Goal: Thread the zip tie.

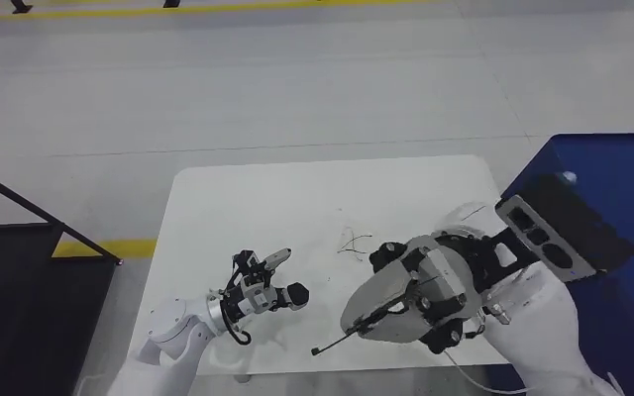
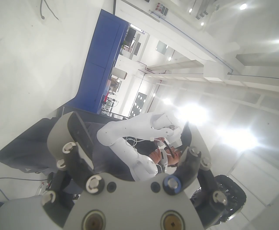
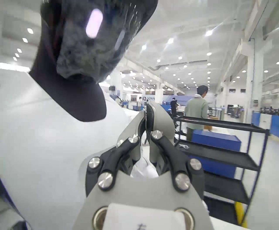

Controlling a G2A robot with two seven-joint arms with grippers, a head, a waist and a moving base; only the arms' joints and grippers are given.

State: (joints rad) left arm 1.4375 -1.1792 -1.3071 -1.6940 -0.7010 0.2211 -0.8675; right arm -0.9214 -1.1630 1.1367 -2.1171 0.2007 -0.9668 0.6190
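Note:
A thin black zip tie is held in my right gripper above the table's front edge, its free end sticking out toward the front left. In the right wrist view the right gripper is shut, with the zip tie a dark strip pinched between the pads. My left gripper hovers over the table's front left, a short way left of the tie's free end. Its fingers stand wide open with nothing between them.
A few loose black zip ties lie tangled near the middle of the white table, and the loose ties also show in the left wrist view. A blue cabinet stands by the table's right side, a black rack at its left.

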